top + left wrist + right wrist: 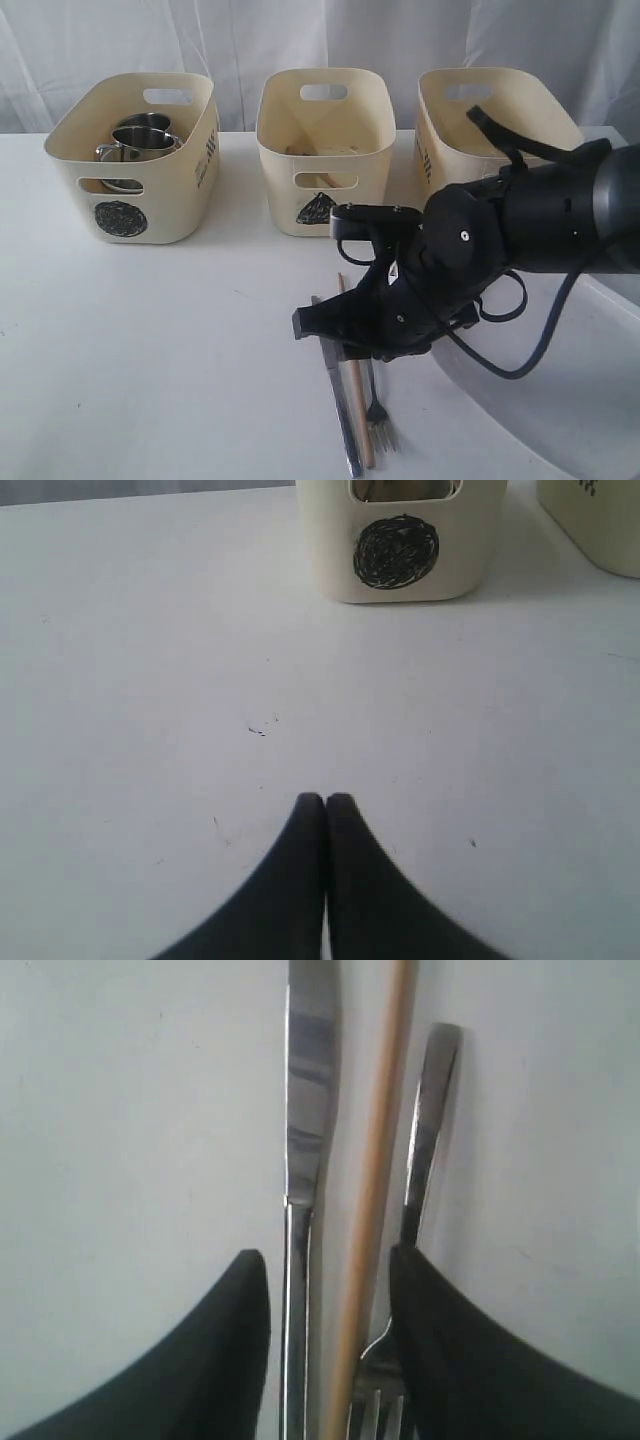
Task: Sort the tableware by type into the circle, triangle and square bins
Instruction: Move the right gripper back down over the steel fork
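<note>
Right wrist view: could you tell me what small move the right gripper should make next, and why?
Probably lower the right gripper a little and close it. Its jaws stand open above the cutlery, straddling the knife and the wooden chopstick, which lie side by side. The fork is partly hidden under one finger, so a slight shift towards it, away from the knife, may help.

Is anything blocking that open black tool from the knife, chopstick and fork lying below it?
Nothing visible does. The right tool hangs open directly over the knife and the chopstick. The fork lies beside them, partly hidden by one finger.
</note>
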`<state>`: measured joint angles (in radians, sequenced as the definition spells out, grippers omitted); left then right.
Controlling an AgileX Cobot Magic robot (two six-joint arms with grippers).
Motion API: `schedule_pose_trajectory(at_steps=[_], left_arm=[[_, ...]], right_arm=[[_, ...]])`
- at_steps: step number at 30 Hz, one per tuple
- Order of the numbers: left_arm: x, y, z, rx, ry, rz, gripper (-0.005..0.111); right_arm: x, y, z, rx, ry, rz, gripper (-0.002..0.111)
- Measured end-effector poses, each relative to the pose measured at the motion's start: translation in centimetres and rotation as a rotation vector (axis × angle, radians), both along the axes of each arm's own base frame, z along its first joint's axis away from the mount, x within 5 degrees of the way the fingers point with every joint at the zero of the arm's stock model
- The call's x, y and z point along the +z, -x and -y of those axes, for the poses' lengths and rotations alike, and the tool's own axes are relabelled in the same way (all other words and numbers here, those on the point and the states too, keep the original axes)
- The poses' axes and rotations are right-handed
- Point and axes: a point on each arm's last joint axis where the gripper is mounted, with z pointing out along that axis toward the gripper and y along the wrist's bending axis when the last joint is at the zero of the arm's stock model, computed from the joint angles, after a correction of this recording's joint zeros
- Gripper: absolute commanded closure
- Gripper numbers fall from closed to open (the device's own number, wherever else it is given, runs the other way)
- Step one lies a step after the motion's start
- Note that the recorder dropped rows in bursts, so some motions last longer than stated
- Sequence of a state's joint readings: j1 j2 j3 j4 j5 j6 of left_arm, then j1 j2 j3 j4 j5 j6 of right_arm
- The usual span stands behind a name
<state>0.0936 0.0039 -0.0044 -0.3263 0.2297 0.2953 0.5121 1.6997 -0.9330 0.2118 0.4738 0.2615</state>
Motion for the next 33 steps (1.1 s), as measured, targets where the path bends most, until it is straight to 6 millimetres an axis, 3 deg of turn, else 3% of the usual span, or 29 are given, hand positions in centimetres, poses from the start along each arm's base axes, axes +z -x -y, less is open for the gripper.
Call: schedule_pose_trajectory(at_steps=[7, 16, 27, 33], left_arm=[[0.0, 0.0, 0.0, 0.000, 0.000, 0.000, 0.106], [0.0, 0.0, 0.0, 0.000, 0.000, 0.000, 0.106], [0.0, 0.0, 0.0, 0.000, 0.000, 0.000, 0.106], [0.0, 0.0, 0.0, 0.000, 0.000, 0.000, 0.106]], right_arm=[[-1.9, 0.3, 0.2, 0.015, 0.052, -0.077, 0.070], [-2.0, 0.3, 0.3, 0.023, 0.065, -0.068, 0.077], [-2.1, -0.3, 1.2, -0.018, 0.072, -0.069, 0.077], [-3.3, -0.3, 1.2, -0.017, 0.089, -0.102, 0.077]])
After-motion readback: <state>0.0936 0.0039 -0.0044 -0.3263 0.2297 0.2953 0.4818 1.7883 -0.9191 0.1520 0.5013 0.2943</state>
